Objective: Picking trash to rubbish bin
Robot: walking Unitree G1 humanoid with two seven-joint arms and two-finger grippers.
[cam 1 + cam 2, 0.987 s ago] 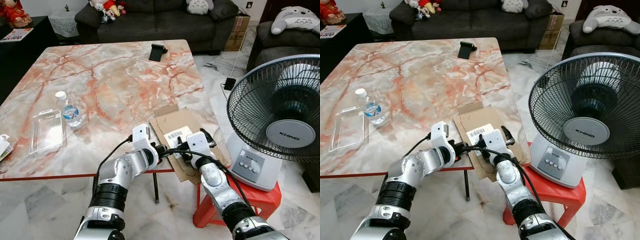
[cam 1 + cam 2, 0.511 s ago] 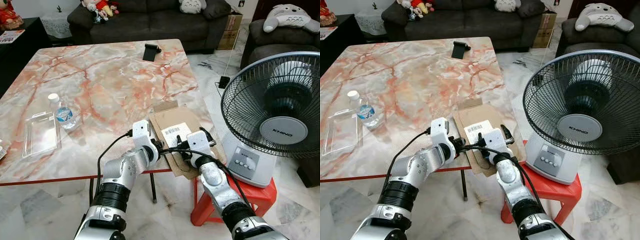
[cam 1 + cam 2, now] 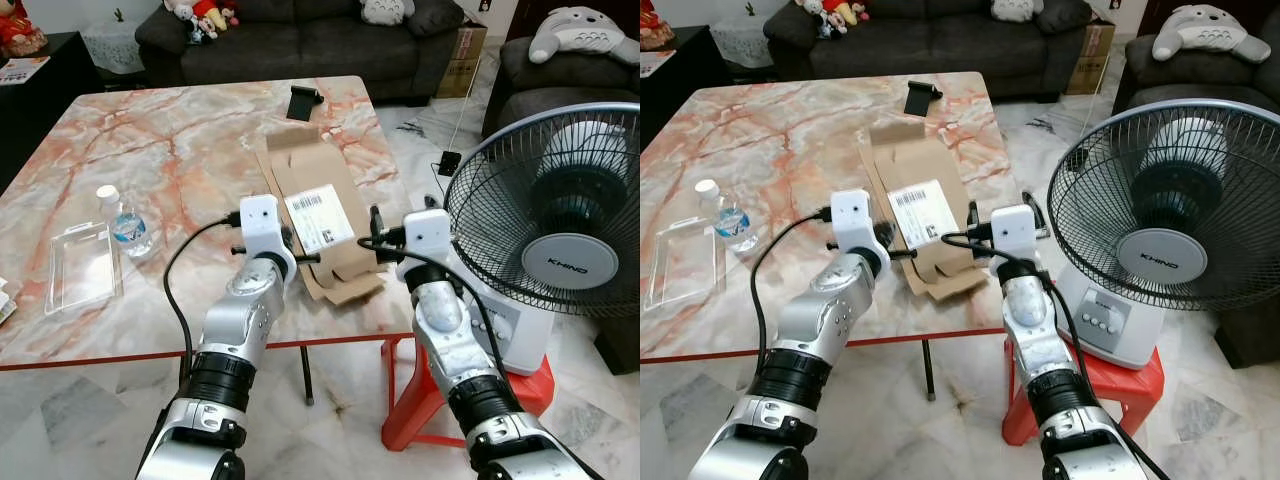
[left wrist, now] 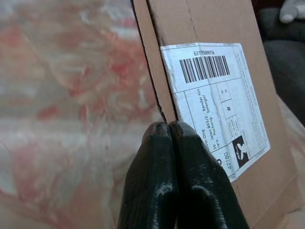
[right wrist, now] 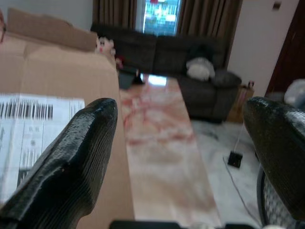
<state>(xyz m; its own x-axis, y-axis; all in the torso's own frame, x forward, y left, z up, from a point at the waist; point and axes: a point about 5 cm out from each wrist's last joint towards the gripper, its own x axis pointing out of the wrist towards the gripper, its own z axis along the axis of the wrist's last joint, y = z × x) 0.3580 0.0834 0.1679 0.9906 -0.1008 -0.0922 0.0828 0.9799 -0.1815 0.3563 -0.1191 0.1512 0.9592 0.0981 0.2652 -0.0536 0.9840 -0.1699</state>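
A flattened cardboard box [image 3: 322, 215] with a white barcode label [image 3: 318, 217] stood tilted up off the near right part of a marble table [image 3: 180, 170], its lower flaps resting near the table edge. The left gripper [image 4: 167, 143] had its two black fingers pressed together on the box's left edge beside the label, pinching the cardboard. The right gripper [image 5: 181, 157], at the box's right side, had its fingers wide apart, with the card beside one finger and nothing held. A water bottle [image 3: 128, 222] and a clear plastic tray [image 3: 85, 264] lay close together on the table's left side, and a standing fan [image 3: 560, 240] sat on a red stool [image 3: 520, 385] just right of the arms. No bin was in sight. The lift would likely go best with the right fingers closing on the opposite edge before the carry, keeping the sheet clear of the fan
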